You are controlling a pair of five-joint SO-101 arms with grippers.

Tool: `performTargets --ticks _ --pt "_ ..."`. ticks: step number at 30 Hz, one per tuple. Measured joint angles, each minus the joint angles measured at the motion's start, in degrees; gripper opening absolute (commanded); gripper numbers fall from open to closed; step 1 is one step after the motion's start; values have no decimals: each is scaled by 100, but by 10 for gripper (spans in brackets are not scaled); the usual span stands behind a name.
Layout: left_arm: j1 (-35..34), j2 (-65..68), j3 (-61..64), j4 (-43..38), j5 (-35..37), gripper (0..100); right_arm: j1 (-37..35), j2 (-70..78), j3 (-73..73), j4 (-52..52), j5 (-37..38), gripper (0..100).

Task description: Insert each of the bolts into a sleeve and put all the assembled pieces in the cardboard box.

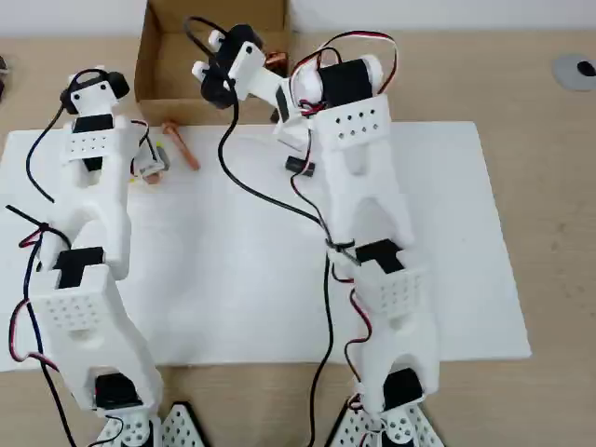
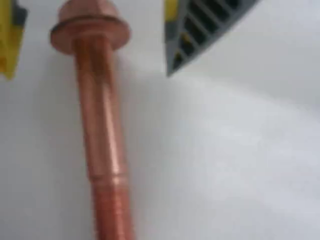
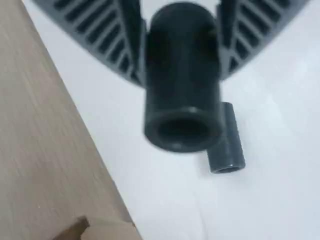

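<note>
A copper bolt (image 1: pixel 182 145) lies on the white mat (image 1: pixel 279 279) just in front of the cardboard box (image 1: pixel 158 65). My left gripper (image 1: pixel 154 168) is beside it and open. In the left wrist view the bolt (image 2: pixel 100 130) has its head between the spread fingers (image 2: pixel 200 30), untouched, under the left gripper (image 2: pixel 89 74). My right gripper (image 1: pixel 287 116) hangs near the box's front right corner, shut on a black sleeve (image 3: pixel 182 85) whose open end faces the camera; the right gripper (image 3: pixel 182 55) pinches its sides. A second black sleeve (image 1: pixel 300 166) (image 3: pixel 227 142) lies on the mat below.
Something copper-coloured (image 1: pixel 277 60) shows at the box's right wall, half hidden by the right arm. Bare wooden table (image 3: pixel 45 150) surrounds the mat, and a box corner (image 3: pixel 95 230) is close to the held sleeve. A grey disc (image 1: pixel 575 71) lies far right.
</note>
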Motion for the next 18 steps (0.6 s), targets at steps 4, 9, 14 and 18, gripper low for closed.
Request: performTargets --ticks 4,9,14,18 --pt "9 -9 35 -9 18 57 0 -26 0 0 0 10" --pt "18 -18 35 -18 9 15 0 -176 0 0 0 10" --pt "0 -35 18 9 9 14 0 -343 18 0 0 10" --pt "0 -35 -26 237 -9 14 0 -343 18 0 0 10"
